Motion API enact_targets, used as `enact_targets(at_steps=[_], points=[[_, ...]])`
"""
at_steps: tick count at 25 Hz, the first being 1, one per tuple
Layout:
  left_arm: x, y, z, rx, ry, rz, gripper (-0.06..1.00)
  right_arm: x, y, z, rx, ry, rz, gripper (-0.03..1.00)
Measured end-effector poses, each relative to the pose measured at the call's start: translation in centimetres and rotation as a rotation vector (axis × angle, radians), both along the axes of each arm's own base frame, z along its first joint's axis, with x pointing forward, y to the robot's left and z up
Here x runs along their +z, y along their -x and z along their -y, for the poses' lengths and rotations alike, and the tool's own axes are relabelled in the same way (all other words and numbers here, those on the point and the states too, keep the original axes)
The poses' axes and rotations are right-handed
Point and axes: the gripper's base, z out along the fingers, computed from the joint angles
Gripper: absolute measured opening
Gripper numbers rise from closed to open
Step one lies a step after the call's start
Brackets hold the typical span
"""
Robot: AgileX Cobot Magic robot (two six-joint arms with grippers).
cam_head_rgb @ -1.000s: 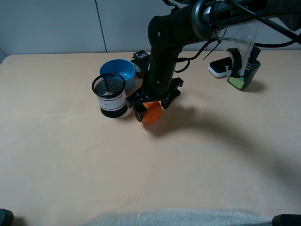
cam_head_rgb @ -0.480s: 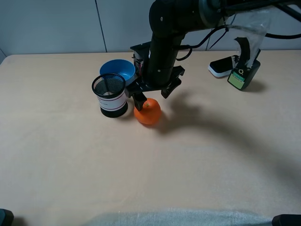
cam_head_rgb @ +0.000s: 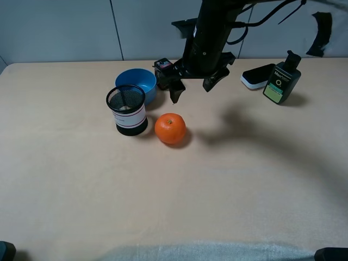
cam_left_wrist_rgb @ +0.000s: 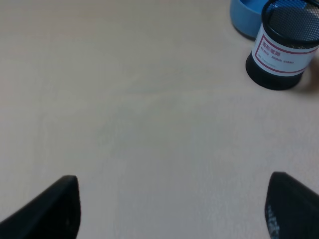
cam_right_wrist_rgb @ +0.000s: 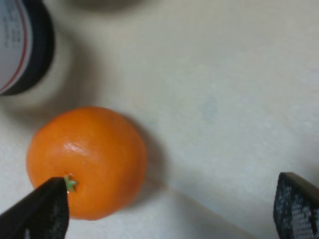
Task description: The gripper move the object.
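The orange mandarin (cam_head_rgb: 170, 128) sits alone on the beige table, just right of a black mesh cup (cam_head_rgb: 126, 110). My right gripper (cam_head_rgb: 191, 91) hangs open and empty above and behind it, not touching it. In the right wrist view the mandarin (cam_right_wrist_rgb: 87, 162) lies below, near one fingertip (cam_right_wrist_rgb: 40, 214), and the right gripper (cam_right_wrist_rgb: 167, 211) is spread wide. My left gripper (cam_left_wrist_rgb: 174, 214) is open and empty over bare table, well away from the mesh cup (cam_left_wrist_rgb: 284, 47).
A blue bowl (cam_head_rgb: 138, 81) stands behind the mesh cup, with a small black item (cam_head_rgb: 162, 66) beside it. A green bottle (cam_head_rgb: 279, 84) and a white device (cam_head_rgb: 258, 76) stand at the back right. The bowl's edge also shows in the left wrist view (cam_left_wrist_rgb: 244, 15).
My right gripper has let go of the mandarin and risen up and back toward the right. The mandarin now rests free on the table beside the mesh cup.
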Motion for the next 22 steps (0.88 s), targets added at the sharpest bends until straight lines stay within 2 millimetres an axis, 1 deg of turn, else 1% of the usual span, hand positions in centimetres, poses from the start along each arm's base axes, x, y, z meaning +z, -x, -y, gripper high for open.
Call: enact_targets(at_steps=[9,15,22], points=[[0.0,0.0,0.0,0.000,0.000,0.000,0.75,2.2,-1.0,2.9,-0.070,-0.005,0.007,0.62],[0.0,0.0,0.0,0.000,0.000,0.000,0.75,3.7,-2.3,6.0,-0.155,-0.022,0.031,0.62],[0.0,0.0,0.0,0.000,0.000,0.000,0.75,5.7,-3.0,9.5,-0.245,-0.035,0.049,0.62]])
